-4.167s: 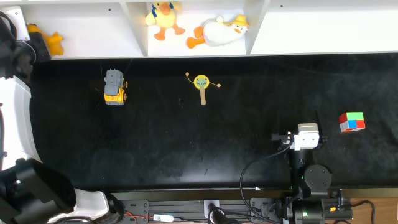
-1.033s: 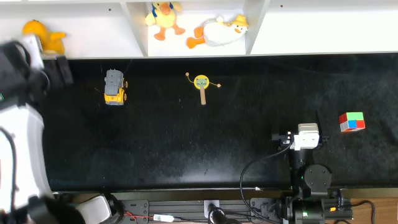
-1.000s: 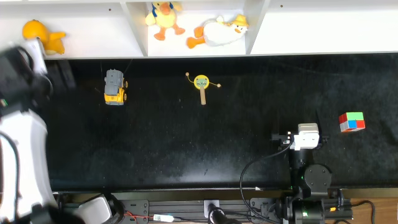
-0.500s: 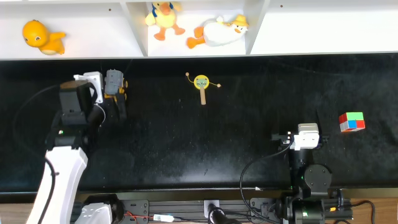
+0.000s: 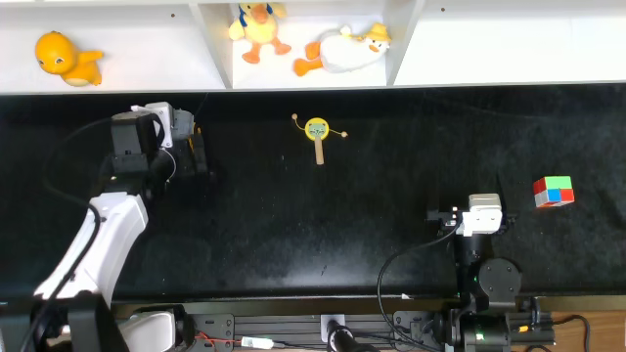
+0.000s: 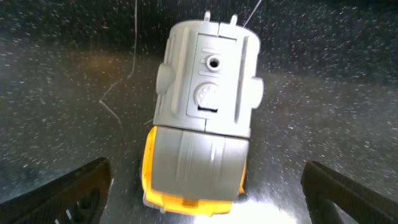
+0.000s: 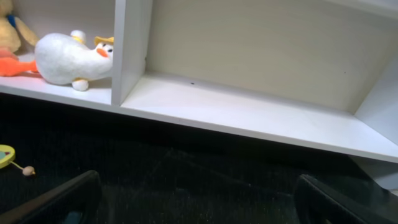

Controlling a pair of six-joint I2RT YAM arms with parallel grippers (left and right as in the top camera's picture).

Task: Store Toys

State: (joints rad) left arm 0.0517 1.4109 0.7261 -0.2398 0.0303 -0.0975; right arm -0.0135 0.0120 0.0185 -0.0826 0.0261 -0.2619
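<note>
Toy truck [image 6: 202, 118]: not yet stored; parked on the black mat [image 5: 342, 225], near the front of the shelf [image 5: 147, 78]. Framed between the spread fingers of the left gripper [image 6: 205, 199], one on each side and apart from it; nothing grasped.

Also left on the mat: rattle drum [image 5: 317, 130] near the middle, colour cube [image 5: 554, 191] far to the right. Already in the shelf: orange duck [image 5: 67, 57] in the left bay; yellow plush duck [image 5: 259, 27] and white plush goose [image 5: 342, 49] in the middle bay. Judged about half complete, with three toys stored and three outstanding.

Right gripper [image 7: 199, 205]: fingers spread wide, empty, parked near its base, facing the bare right bay.

Materials and shapes:
- Truck: apparently hard moulded plastic; rounded, ribbed grey body over a yellow chassis; probably smooth to grip.
- Rattle: flat round disc on a short wooden handle, with small beads on strings.
- Cube: blocky, green, red and blue faces.
- Plush toys: soft, compressible.
- Mat: glossy, finely speckled.
- Shelf: smooth white panels.
</note>
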